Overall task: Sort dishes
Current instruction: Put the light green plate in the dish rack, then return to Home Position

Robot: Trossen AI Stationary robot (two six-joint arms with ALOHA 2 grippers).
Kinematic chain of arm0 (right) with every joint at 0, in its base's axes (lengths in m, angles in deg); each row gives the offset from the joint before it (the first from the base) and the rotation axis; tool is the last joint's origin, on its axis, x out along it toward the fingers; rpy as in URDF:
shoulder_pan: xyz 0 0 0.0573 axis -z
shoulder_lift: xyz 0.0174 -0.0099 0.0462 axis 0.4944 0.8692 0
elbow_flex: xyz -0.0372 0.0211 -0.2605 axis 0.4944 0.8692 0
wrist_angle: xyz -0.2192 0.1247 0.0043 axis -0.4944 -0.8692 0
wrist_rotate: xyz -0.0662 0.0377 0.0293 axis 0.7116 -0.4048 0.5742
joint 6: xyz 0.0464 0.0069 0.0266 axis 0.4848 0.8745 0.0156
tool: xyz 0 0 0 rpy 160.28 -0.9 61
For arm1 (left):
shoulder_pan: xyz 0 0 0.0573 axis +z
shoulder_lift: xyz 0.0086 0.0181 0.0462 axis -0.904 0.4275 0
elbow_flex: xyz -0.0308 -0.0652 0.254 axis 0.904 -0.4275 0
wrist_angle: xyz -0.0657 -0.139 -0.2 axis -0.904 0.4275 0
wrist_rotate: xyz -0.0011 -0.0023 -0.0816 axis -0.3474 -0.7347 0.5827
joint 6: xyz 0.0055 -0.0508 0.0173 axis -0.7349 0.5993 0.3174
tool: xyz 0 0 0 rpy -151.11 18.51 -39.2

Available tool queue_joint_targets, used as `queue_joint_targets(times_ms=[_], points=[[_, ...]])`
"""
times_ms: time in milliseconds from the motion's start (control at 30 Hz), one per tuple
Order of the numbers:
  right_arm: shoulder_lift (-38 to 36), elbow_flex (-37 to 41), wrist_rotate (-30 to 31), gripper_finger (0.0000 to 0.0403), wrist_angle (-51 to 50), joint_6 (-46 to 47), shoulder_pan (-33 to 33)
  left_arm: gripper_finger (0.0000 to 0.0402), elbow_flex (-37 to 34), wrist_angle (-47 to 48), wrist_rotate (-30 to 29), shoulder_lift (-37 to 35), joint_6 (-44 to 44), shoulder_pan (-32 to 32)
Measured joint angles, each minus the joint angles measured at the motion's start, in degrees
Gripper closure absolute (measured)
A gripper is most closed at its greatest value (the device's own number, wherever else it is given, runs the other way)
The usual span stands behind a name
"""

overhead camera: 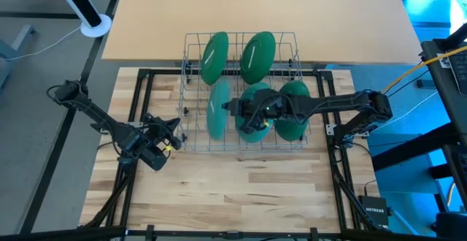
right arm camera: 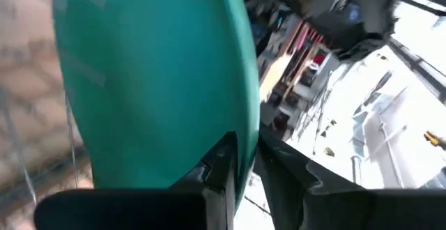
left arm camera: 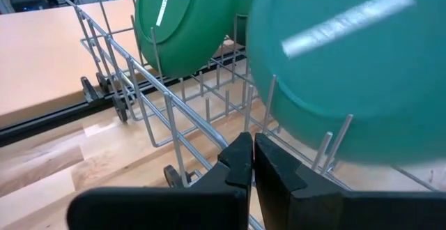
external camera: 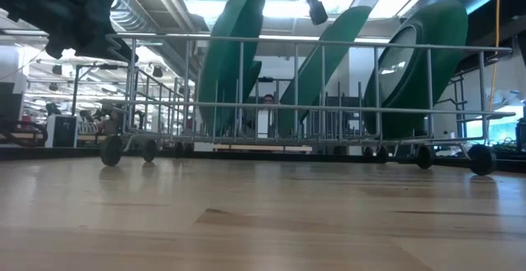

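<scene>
A wire rack [overhead camera: 191,88] on small wheels stands at the middle of the wooden table. Two green plates [overhead camera: 215,57] [overhead camera: 257,57] stand on edge in its far row. In the near row a teal plate [overhead camera: 219,111] stands at the left and a green one [overhead camera: 294,111] at the right. Between them is a teal-green plate [overhead camera: 257,124], with my right arm passing over it from the table's right. My left gripper [overhead camera: 174,129] is shut just outside the rack's near left corner; in its wrist view its fingertips [left arm camera: 252,150] hold nothing. My right gripper pinches the rim [right arm camera: 240,115] of the left near-row plate between its two fingers, at the plate's upper part [external camera: 325,25]. The fingers come from the table's right, close to level. The plate stands on edge and tilted, its lower part among the rack's wires.
A lighter tabletop [overhead camera: 255,7] lies beyond the rack. A white lamp base [overhead camera: 95,26] is at the far left, and black frame rails [overhead camera: 142,88] run along both sides. A small black box [overhead camera: 376,212] sits at the near right. A person [external camera: 267,103] shows far behind the rack.
</scene>
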Motion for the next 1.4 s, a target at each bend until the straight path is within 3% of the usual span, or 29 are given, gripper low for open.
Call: queue_joint_targets(times_ms=[233, 433, 733, 1067, 1400], points=[[0.0, 0.0, -5.68, 0.034, -0.17, 5.6, -0.02, 0.0398, -0.02, -0.02, 0.02, 0.0, 0.0, 0.0], [0.0, 0.0, -6.74, 0.034, -0.53, 7.3, -0.02, 0.0398, -0.04, -0.02, 0.02, 0.0, 0.0, 0.0], [-2.04, 0.0, -5.15, 0.034, -1.5, 10.35, -0.02, 0.0398, -0.04, -0.27, 0.02, 0.02, 0.0, 0.0], [-3.89, -0.11, -2.66, 0.034, -10.61, 14.8, -0.04, 0.0398, -0.13, -0.57, -1.46, 0.11, 0.0, -0.04], [-9.28, -0.04, -2.22, 0.034, -9.92, 14.47, -0.11, 0.0398, -0.13, -0.58, -1.78, 0.11, 0.0, -0.03]])
